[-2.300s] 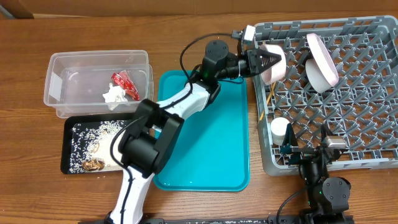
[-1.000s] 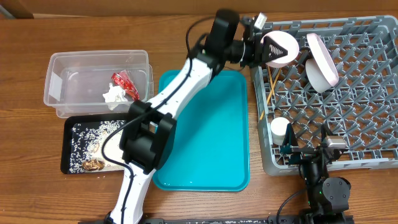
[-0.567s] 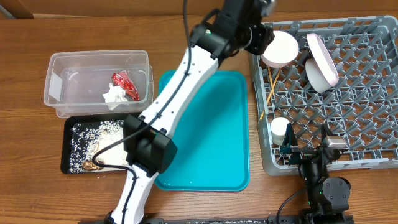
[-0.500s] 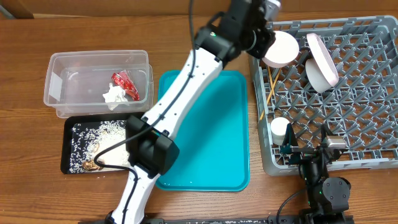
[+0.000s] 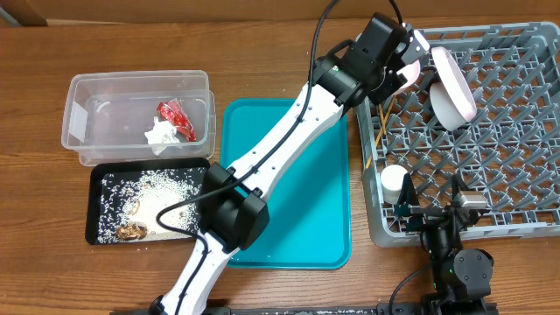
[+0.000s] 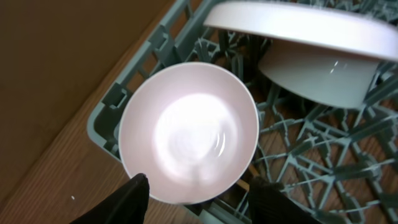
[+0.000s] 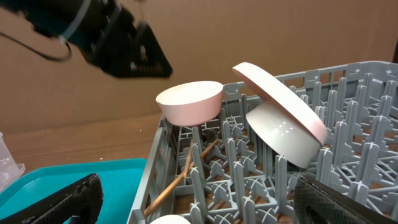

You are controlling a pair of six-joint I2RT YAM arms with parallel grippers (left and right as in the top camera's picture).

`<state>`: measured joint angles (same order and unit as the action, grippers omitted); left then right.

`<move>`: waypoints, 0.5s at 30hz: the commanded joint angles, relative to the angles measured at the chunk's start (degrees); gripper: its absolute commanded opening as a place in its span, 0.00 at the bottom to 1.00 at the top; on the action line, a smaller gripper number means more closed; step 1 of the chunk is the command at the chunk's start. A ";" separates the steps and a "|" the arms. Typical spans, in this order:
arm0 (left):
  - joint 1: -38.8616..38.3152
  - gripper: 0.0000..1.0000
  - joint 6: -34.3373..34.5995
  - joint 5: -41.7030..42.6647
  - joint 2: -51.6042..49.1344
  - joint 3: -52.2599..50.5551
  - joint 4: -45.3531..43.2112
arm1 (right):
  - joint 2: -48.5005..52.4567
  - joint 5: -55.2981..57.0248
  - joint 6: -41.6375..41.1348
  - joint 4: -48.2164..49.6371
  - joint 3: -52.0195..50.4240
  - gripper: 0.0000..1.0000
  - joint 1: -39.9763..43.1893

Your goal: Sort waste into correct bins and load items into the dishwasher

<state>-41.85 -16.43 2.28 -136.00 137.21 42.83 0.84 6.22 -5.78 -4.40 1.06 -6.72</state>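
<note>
Left wrist view: bowl (image 6: 189, 134) is now released and seated rim-up on pegs in the far-left corner of the dish rack (image 6: 107, 119), beside the tilted plate (image 6: 298, 25). Then left gripper (image 6: 199, 185) is backed off, jaws part-open, empty; right gripper (image 7: 196, 193) is held wide, empty. Loading is not yet complete.

white bowl (image 6: 186, 134) | upright | perched in far-left corner of grey rack (image 6: 104, 115)
</note>
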 commanded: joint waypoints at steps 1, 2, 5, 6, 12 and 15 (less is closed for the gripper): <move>0.46 0.53 -5.18 1.60 -2.58 0.96 -0.68 | -0.55 0.13 -0.20 0.24 -0.59 1.00 0.37; 0.46 0.53 -5.49 1.84 -3.28 0.94 -0.90 | -0.55 0.15 -0.20 0.24 -0.59 1.00 0.37; 0.44 0.55 -6.38 3.30 -4.17 0.94 -1.53 | -0.55 0.13 -0.17 0.24 -0.59 1.00 0.37; 0.33 0.56 -7.58 4.28 -4.50 0.94 -1.62 | -0.55 0.13 -0.20 0.24 -0.59 1.00 0.37; 0.17 0.58 -10.64 5.31 -5.99 0.94 -1.92 | -0.55 0.13 -0.17 0.24 -0.59 1.00 0.37; 0.17 0.57 -10.82 5.33 -6.12 0.90 -1.95 | -0.55 0.13 -0.17 0.24 -0.59 1.00 0.37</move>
<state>-41.54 -24.93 6.24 -140.81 137.21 41.12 0.84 6.20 -5.78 -4.38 1.06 -6.72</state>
